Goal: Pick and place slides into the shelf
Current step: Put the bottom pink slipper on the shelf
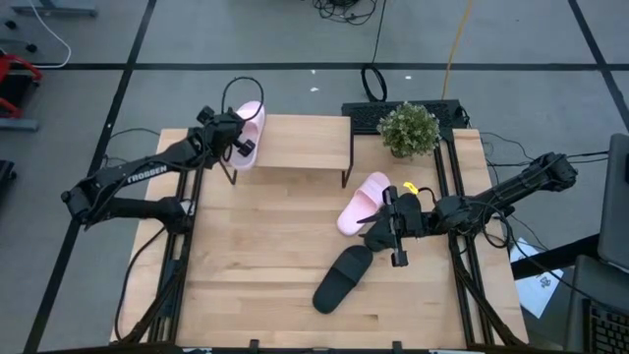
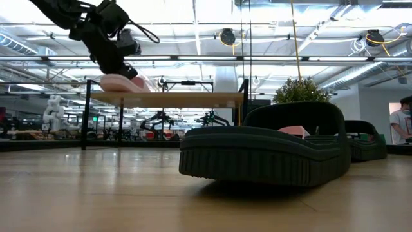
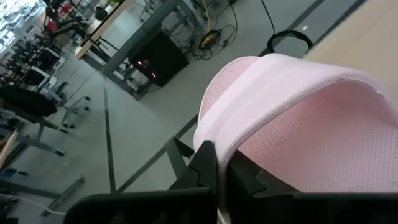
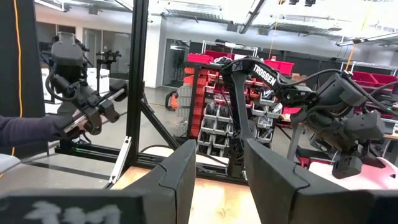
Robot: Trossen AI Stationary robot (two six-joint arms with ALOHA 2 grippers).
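Observation:
My left gripper is shut on a pale pink slide at the left end of the shelf. In the low view this slide sits at the level of the shelf's plank top. My right gripper is open and hovers high over the table's right side, next to the second pink slide. One black slide lies on its sole nearer the near edge. A second black slide shows behind it in the low view and is mostly hidden under the right gripper from above. My left gripper pinches the pink slide between its two fingers at a pale edge of the upper. The fingers come from the table's left side, slanting down. The slide is at the shelf's left end, partly overhanging it; whether it rests on the plank I cannot tell.
A potted plant stands at the table's far right, beside the shelf's right end. The shelf's black legs stand on the tabletop. Bare wood stretches across the table's middle and near left. Cables and a keyboard lie beyond the far edge.

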